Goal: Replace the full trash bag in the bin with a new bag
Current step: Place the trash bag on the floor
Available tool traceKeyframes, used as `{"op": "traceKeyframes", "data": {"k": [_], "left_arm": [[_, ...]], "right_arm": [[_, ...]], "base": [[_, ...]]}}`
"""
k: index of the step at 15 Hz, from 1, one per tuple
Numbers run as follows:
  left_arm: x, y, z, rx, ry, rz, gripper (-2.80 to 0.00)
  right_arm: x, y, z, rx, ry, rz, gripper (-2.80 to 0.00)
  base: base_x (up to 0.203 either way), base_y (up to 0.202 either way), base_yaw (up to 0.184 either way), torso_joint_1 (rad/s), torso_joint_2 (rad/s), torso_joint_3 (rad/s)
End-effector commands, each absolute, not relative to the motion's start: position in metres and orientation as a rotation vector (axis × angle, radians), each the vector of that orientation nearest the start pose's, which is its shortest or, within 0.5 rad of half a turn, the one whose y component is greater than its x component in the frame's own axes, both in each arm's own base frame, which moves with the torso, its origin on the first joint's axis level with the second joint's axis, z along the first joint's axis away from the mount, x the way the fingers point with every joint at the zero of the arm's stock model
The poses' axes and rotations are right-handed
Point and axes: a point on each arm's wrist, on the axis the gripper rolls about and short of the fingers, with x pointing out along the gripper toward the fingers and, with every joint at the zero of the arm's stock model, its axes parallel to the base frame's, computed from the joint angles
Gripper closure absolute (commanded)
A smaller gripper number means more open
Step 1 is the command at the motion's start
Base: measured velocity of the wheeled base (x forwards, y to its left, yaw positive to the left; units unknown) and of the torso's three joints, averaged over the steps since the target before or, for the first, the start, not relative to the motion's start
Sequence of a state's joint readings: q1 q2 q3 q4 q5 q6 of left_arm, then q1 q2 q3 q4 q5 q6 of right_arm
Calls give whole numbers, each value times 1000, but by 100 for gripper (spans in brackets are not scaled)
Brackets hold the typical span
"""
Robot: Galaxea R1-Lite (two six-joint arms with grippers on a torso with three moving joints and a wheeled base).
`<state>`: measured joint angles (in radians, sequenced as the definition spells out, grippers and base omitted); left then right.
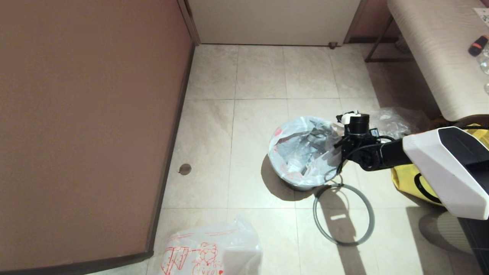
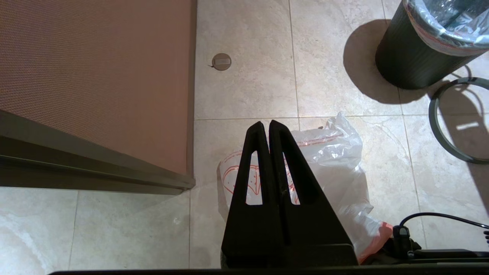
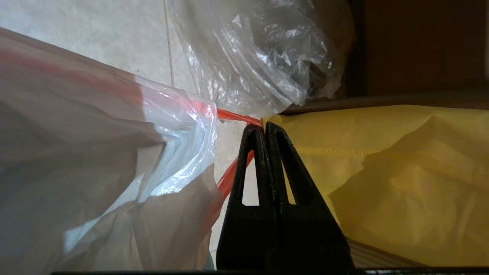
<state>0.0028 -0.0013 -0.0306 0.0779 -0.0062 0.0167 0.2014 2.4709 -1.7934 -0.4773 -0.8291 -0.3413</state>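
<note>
The full trash bag [image 1: 301, 149] sits in the black bin [image 2: 408, 57], its milky-white mouth spread over the rim. My right gripper [image 3: 263, 126] is at the bag's right side, shut on its stretched orange-red handle strip [image 3: 233, 114]; the bag's film [image 3: 95, 152] bulges beside the fingers. The grey hoop [image 1: 342, 214] lies flat on the floor in front of the bin. The new bag [image 1: 210, 252], printed with red drawings, lies crumpled on the tiles at the near edge. My left gripper [image 2: 265, 124] hangs above the new bag [image 2: 336, 164], shut and holding nothing.
A clear crinkled plastic bag [image 1: 393, 120] and a yellow tote bag [image 1: 405, 183] lie right of the bin, under a pale bench [image 1: 431, 57]. A brown panel [image 1: 88, 114] fills the left side. A round floor drain [image 1: 185, 169] sits near its base.
</note>
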Motion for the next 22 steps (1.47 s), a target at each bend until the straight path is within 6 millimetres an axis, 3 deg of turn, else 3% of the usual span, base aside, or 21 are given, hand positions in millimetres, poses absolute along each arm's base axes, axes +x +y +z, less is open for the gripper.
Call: {"op": "traceKeyframes", "data": {"k": [1, 3, 4, 9, 12, 15, 16, 20, 22], "left_arm": [[-25, 0, 76, 17, 48, -3, 0], [-25, 0, 76, 17, 48, -3, 0], [-25, 0, 76, 17, 48, -3, 0], [-25, 0, 76, 17, 48, -3, 0], [-25, 0, 76, 17, 48, -5, 0], [-25, 0, 76, 17, 48, -4, 0], [-25, 0, 76, 17, 48, -4, 0], [-25, 0, 76, 17, 48, -4, 0], [-25, 0, 76, 17, 48, -3, 0]], "right_arm": [[497, 92, 144, -403, 229, -599, 0], [488, 96, 167, -374, 176, -601, 0], [485, 96, 169, -373, 176, -599, 0], [471, 90, 137, -340, 257, -569, 0], [470, 81, 128, -281, 280, -574, 0], [451, 59, 132, -190, 402, -529, 0], [438, 51, 136, -129, 485, -492, -274], [373, 28, 158, 184, 882, -407, -280], [349, 24, 153, 358, 1043, -394, -280]], "base": [[0, 0, 0, 0, 0, 0], [0, 0, 0, 0, 0, 0], [0, 0, 0, 0, 0, 0], [0, 0, 0, 0, 0, 0], [0, 0, 0, 0, 0, 0], [0, 0, 0, 0, 0, 0], [0, 0, 0, 0, 0, 0], [0, 0, 0, 0, 0, 0], [0, 0, 0, 0, 0, 0]]}}
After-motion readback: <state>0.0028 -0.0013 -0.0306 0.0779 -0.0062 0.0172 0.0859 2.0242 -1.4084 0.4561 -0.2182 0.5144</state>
